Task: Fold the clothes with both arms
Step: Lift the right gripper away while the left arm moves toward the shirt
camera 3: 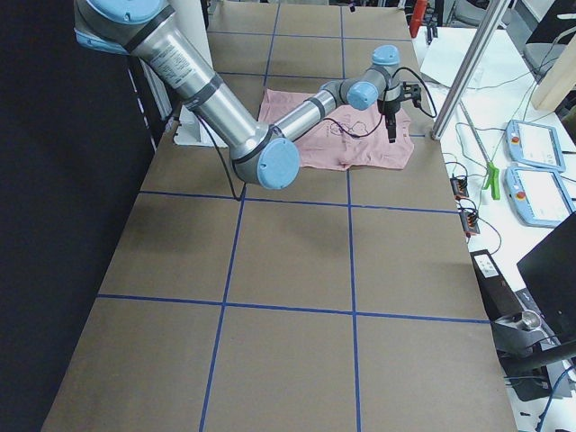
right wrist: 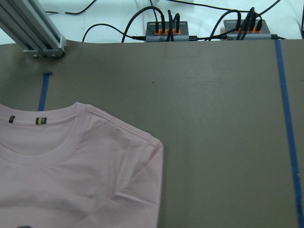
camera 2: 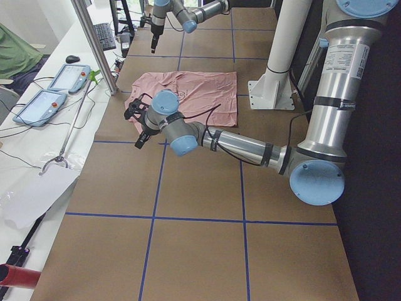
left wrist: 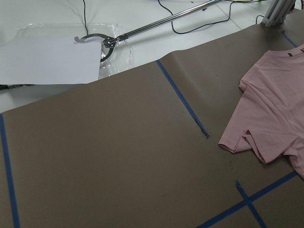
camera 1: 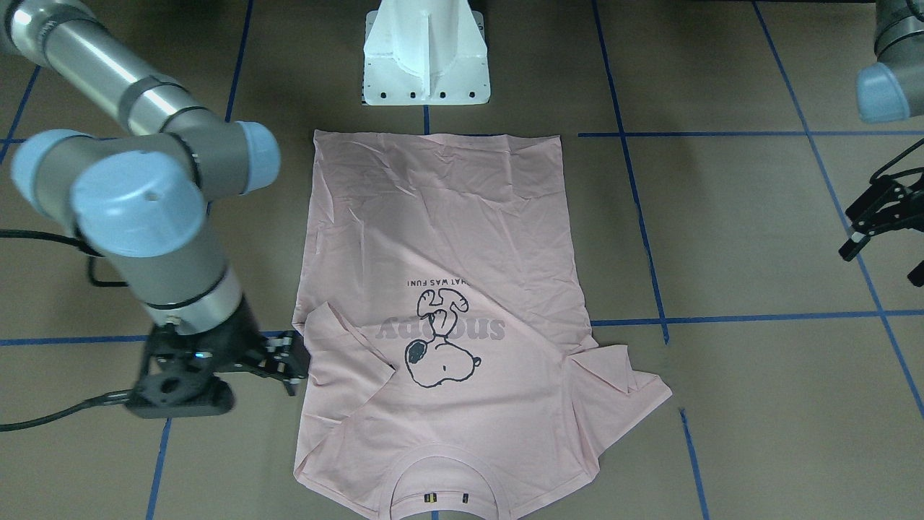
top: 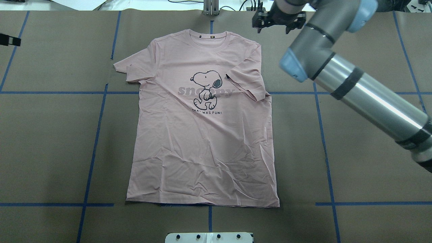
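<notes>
The pale pink T-shirt (top: 202,135) lies flat and face up on the brown table, its collar (top: 209,38) at the far edge and the dog print (top: 206,87) showing. The sleeve (top: 248,81) on my right side is folded in over the chest. The other sleeve (top: 130,67) lies spread out. My right gripper (top: 273,28) hovers open and holds nothing, just off the shirt's right shoulder (right wrist: 142,147); it also shows beside the folded sleeve (camera 1: 294,363). My left gripper (camera 1: 882,261) is open and holds nothing, far out to the left of the shirt (left wrist: 270,118).
The white pedestal base (camera 1: 426,65) stands at the hem end of the shirt. Blue tape lines (top: 98,118) grid the table. Beyond the far edge are an aluminium post (right wrist: 33,33), cable hubs (right wrist: 166,33), teach pendants (camera 2: 62,78) and a white sheet (left wrist: 47,59).
</notes>
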`<state>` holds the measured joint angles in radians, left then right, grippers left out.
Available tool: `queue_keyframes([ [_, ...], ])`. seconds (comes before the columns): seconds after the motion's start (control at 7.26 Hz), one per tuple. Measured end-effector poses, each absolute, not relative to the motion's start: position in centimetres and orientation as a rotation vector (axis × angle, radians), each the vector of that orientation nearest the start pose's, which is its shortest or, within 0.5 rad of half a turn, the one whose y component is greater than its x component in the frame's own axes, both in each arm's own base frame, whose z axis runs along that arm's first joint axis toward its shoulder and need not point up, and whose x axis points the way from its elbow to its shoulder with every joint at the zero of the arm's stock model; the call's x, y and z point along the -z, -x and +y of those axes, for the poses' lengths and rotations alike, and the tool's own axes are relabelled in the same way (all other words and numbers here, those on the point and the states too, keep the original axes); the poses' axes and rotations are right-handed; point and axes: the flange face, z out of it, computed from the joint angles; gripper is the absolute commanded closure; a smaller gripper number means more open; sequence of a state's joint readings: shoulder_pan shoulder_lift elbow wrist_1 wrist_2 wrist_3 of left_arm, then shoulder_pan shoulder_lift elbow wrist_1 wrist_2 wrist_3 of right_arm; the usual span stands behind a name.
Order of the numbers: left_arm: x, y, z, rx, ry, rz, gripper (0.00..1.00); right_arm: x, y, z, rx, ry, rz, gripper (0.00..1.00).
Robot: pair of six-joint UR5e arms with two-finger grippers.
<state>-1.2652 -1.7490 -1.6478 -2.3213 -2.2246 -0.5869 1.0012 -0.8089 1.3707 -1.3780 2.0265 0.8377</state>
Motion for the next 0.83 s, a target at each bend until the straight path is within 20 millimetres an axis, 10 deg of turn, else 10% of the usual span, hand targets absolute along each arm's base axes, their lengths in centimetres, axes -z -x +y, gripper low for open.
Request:
queue_keyframes([
  [0.28, -42.3, -18.3, -60.5, 0.073, -0.555, 0.946, 0.3, -31.2, 22.9, -68.2, 0.019, -0.297, -0.847, 0.0],
  [0.83, -43.1, -34.0, -66.6, 0.223, -0.532, 0.825, 0.34, -33.4, 19.9, -67.2, 0.045, -0.305, -0.853, 0.0],
])
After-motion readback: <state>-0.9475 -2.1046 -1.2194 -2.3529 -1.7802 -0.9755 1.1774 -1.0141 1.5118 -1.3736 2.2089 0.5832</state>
